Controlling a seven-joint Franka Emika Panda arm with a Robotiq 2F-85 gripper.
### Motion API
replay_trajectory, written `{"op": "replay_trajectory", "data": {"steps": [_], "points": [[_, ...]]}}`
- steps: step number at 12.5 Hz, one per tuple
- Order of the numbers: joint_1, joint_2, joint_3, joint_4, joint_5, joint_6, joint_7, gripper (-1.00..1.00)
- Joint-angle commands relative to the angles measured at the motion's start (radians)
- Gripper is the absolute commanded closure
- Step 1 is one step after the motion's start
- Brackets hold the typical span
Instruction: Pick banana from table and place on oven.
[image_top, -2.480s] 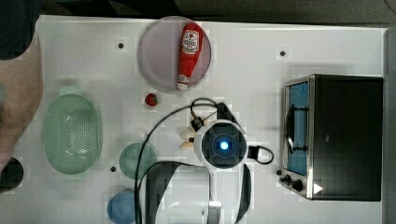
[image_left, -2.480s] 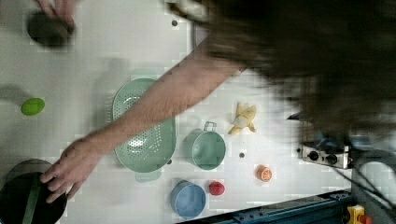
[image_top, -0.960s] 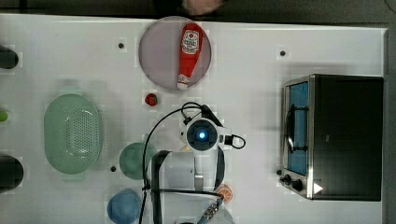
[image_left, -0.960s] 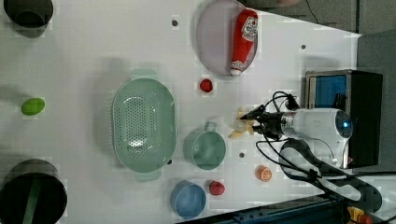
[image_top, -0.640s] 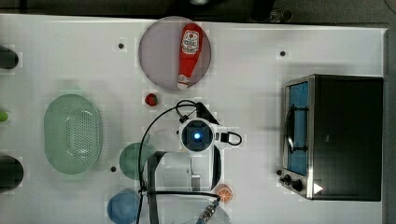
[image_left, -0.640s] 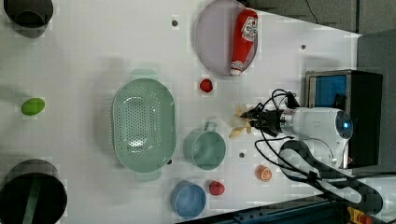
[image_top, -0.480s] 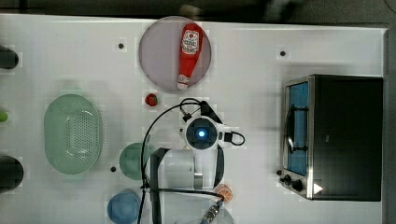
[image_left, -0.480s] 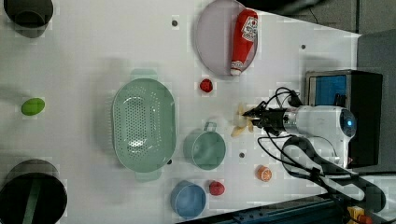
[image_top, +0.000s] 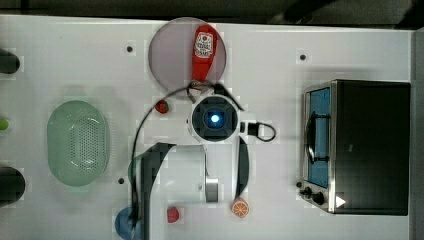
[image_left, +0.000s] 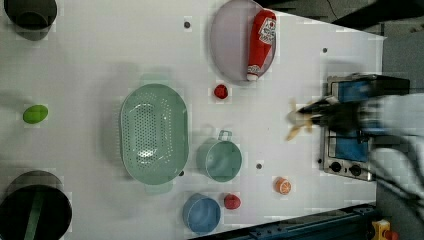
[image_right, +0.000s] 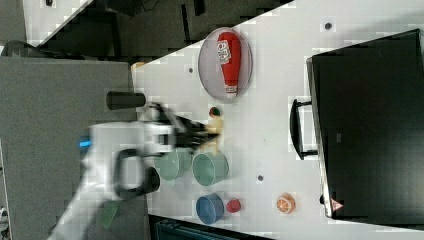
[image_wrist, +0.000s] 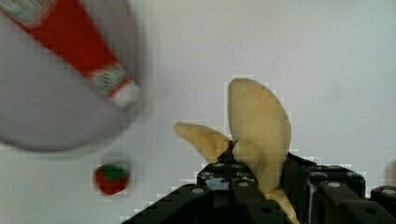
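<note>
Since half a second ago, the arm has lifted and swung away from the green cup toward the ketchup plate, carrying the banana off the table; the left view previously showed the fruit just beside the cup handle, and it now hangs clear of the white surface well short of the oven front. Banana (image_wrist: 258, 135) sits directly between the black fingers (image_wrist: 327, 191) of the gripper (image_wrist: 261, 186), its peel flaps splaying out beyond the fingertips. Gripper is clamped on the banana, jaws narrowed to the fruit's width and touching nothing else. In the left view the banana (image_left: 298, 122) projects from the blurred gripper (image_left: 325, 116) toward the table (image_left: 100, 60) centre, with the oven (image_left: 350, 145) behind the hand. In the right view the banana (image_right: 214, 134) lies ahead of the gripper (image_right: 197, 135), above the green cup (image_right: 210, 169). Strawberry (image_wrist: 112, 178) and ketchup bottle (image_wrist: 70, 42) on its plate (image_wrist: 42, 116) lie below and beyond the fingertips. Orange slice (image_left: 283, 185) rests well apart from the hand.
</note>
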Motion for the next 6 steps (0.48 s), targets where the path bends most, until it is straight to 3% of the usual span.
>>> {"op": "replay_trajectory", "data": {"steps": [1, 3, 6], "points": [[-0.021, -0.132, -0.049, 0.172, 0.005, -0.252, 0.033, 0.45], [-0.032, -0.164, -0.114, 0.255, 0.003, -0.393, 0.029, 0.45], [-0.050, -0.149, -0.249, 0.302, -0.056, -0.424, -0.085, 0.46]]}}
